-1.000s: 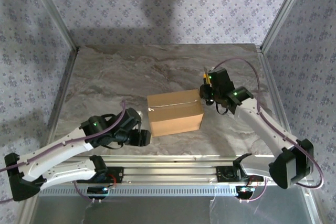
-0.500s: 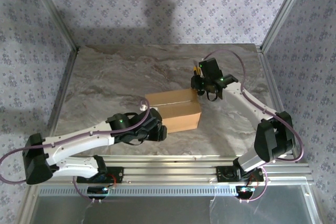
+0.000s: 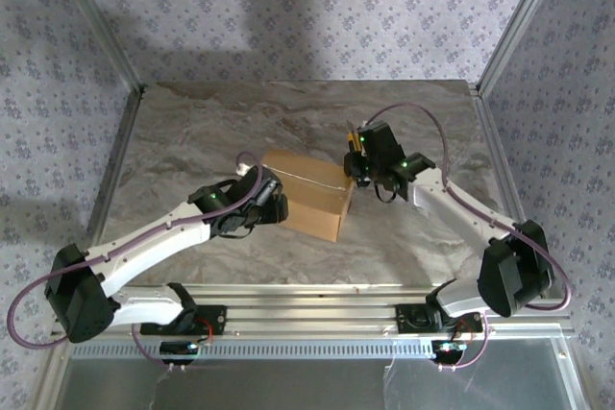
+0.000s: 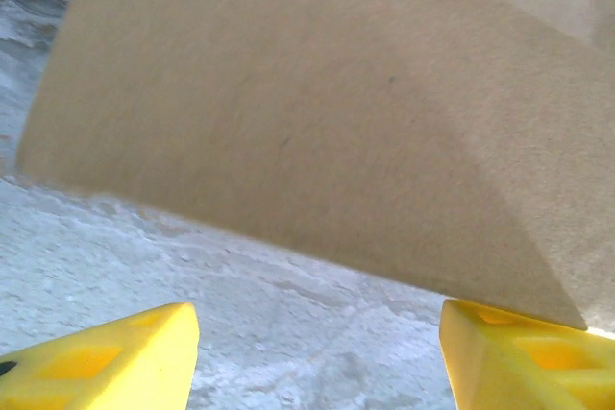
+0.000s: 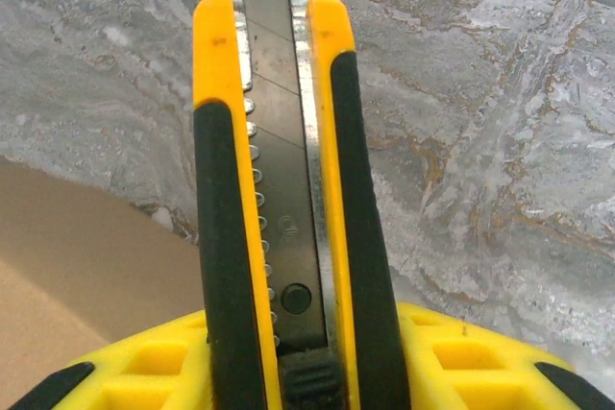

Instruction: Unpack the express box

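While the express box (image 3: 307, 194) sits about mid-table, skewed to the edges of the marbled table (image 3: 192, 132), an arm stands at either side of it. The left gripper (image 3: 265, 205) is low at the box's near-left side, jaws spread wide with nothing between them; through its wrist camera the plain brown wall stands just ahead of the fingertips, and I cannot tell whether it touches. The right gripper (image 3: 365, 164) hangs just by the far-right corner, pinching a black-and-yellow utility knife (image 5: 279, 189) by the handle, blade out and pointing away over the stone.

To my eye this is plain corrugated card, closed on top: stiff along its edges and corners, but the broad walls would dent if squeezed in the middle. It looks light for its size, and with a smooth bottom on polished stone I'd expect it to skate or spin at a push rather than stay put. So I'd brace it, not pinch it: press flat against a side wall near a corner, low down, while the blade works the top. The flaps' free edges are the place to take hold once they lift, as they are thin enough for the jaws
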